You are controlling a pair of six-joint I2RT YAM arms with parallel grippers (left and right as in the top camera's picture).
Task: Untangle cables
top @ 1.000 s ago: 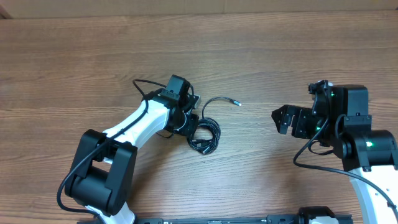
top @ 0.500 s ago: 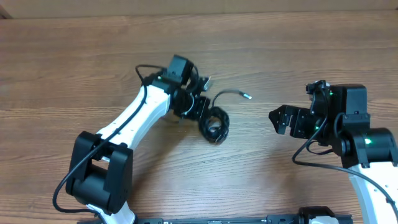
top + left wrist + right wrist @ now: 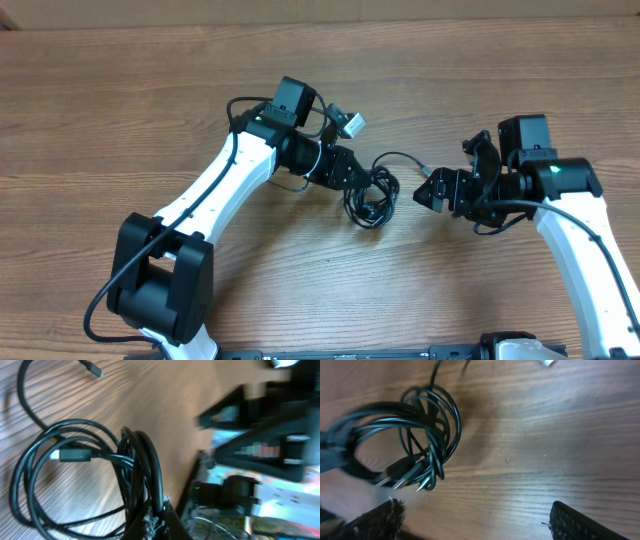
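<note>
Cables (image 3: 368, 200), pinched by the closed left gripper (image 3: 159, 522), may be knotted tighter if several loops are caught by the spread-fingered right gripper (image 3: 475, 505) at 3 o'clock.

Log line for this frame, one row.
left hand: shut on cables | right hand: open, beside cables, no contact | cables: one coiled tangle

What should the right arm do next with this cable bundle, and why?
Probably ease the right gripper forward and close on an outer loop of the cables. Its jaws stand open just short of them, and the left gripper is shut on their other side, so a second grip could pull strands apart.
</note>
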